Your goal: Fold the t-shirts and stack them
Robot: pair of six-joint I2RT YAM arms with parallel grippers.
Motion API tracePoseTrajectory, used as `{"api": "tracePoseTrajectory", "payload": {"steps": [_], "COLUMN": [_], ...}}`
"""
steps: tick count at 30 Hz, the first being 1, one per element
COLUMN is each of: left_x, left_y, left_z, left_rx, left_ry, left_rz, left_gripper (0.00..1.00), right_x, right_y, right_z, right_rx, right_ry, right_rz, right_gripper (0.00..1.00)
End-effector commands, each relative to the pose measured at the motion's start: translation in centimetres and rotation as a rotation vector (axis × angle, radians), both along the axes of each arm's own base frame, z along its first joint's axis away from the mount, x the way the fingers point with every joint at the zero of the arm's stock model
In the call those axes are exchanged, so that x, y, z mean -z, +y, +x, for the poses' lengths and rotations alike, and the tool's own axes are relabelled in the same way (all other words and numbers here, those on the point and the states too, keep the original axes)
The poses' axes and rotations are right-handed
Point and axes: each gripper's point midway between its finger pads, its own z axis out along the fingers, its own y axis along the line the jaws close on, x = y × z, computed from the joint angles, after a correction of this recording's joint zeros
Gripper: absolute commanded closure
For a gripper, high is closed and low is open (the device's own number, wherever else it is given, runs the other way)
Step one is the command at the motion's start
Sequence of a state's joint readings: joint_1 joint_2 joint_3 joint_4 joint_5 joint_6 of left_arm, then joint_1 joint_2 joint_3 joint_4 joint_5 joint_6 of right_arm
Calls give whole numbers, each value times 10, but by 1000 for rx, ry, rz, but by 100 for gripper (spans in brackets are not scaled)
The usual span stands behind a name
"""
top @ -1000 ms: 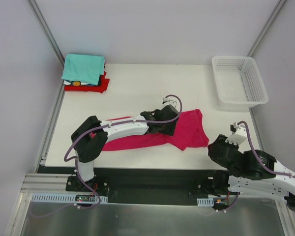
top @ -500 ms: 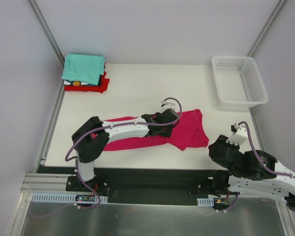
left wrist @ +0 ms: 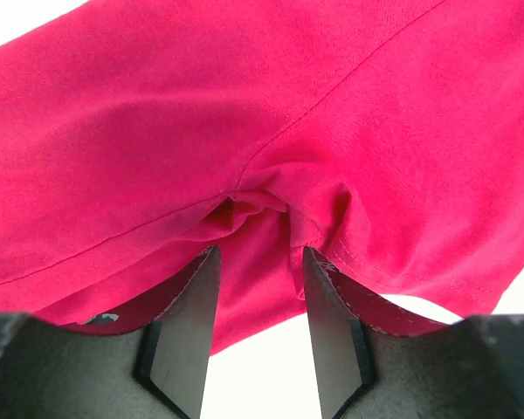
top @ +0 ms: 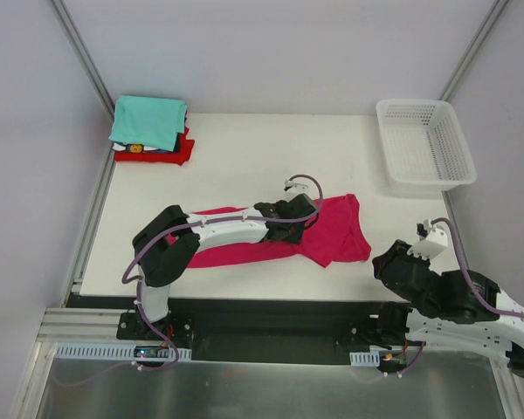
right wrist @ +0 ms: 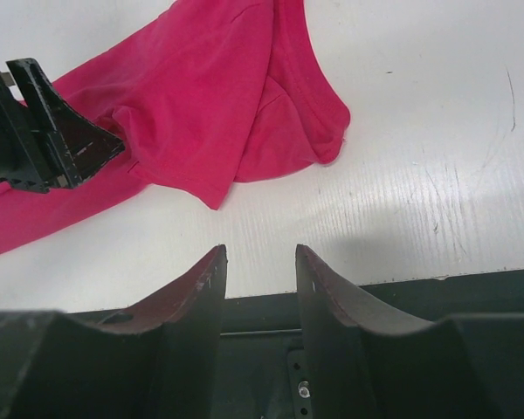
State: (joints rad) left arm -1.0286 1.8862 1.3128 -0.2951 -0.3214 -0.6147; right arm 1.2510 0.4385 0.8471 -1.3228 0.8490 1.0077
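Left jaws: my left gripper (left wrist: pixel 253 253) is part open over a puckered fold of the magenta-pink t-shirt (left wrist: pixel 244 105); the cloth bunches up between the two fingertips (left wrist: pixel 203 262).
Left arm position: in the overhead view it reaches from the lower left to the middle of the frame, lying across the pink cloth.
Right jaws: my right gripper (right wrist: pixel 260 253) stands parted with nothing between the fingers, only bare table (right wrist: pixel 419 175) and its near edge showing in the gap.
Right arm position: lower right of the overhead view, apart from the cloth.
Magenta-pink t-shirt: centre of the overhead view, lying flat and crumpled on the table, its wider end toward the right.
Folded stack: upper left of the overhead view, at the table corner; teal t-shirt (top: pixel 148 120) on top, a dark/white one (top: pixel 144 148) under it, the red t-shirt (top: pixel 182 154) at the bottom.
Basket: white mesh basket (top: pixel 419 183), upper right, well apart from the shirts.
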Motion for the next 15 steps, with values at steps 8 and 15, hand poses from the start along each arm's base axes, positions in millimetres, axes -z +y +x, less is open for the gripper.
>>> {"api": "tracePoseTrajectory", "payload": {"steps": [8,15], "left_x": [2,-4], "left_y": [-16,-34], "left_z": [1,-4], "left_rx": [-10,9], "left_ry": [-6,1], "left_rz": [4,-28], "left_gripper": [57,57], "right_x": [-12,-6], "right_y": [-6,-7], "right_z": [-1,-3], "right_rx": [-8,-2], "right_ry": [-11,-3], "right_rz": [9,12], "right_gripper": [60,59]}}
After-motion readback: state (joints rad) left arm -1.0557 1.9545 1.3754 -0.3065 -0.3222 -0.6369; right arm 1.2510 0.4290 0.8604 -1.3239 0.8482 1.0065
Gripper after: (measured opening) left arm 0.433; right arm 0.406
